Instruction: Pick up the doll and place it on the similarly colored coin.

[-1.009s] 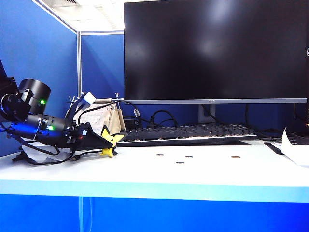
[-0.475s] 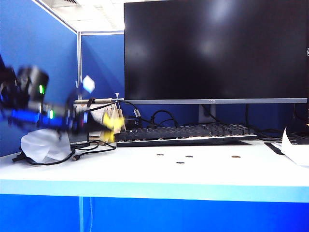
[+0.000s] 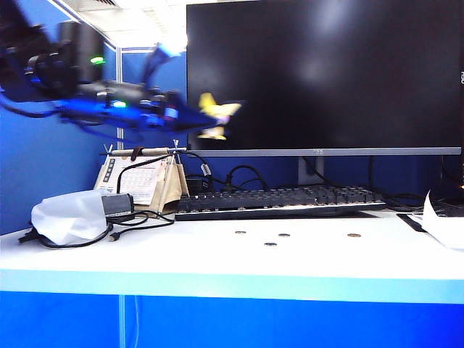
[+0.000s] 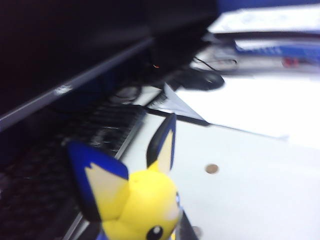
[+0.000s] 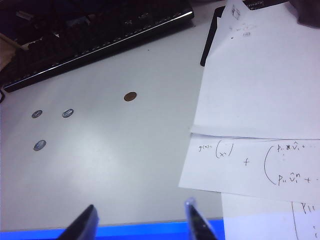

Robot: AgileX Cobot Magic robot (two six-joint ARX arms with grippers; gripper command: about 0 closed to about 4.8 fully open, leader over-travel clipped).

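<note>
Left gripper (image 3: 206, 119) clenched on the doll (image 3: 215, 114), arm outstretched level high above the table (image 3: 217, 264); right gripper (image 5: 141, 220) parted, empty.

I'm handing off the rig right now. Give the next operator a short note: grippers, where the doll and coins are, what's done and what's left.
Left gripper: shut on the doll, high above the table's left side, in front of the monitor.
Right gripper: open, empty, over the table's near edge by the papers.
Gold coin: on the table, rightmost of four; three grey coins lie left of it.
Done: doll picked up.
Left: carry it right, lower it onto the gold coin, release.
</note>
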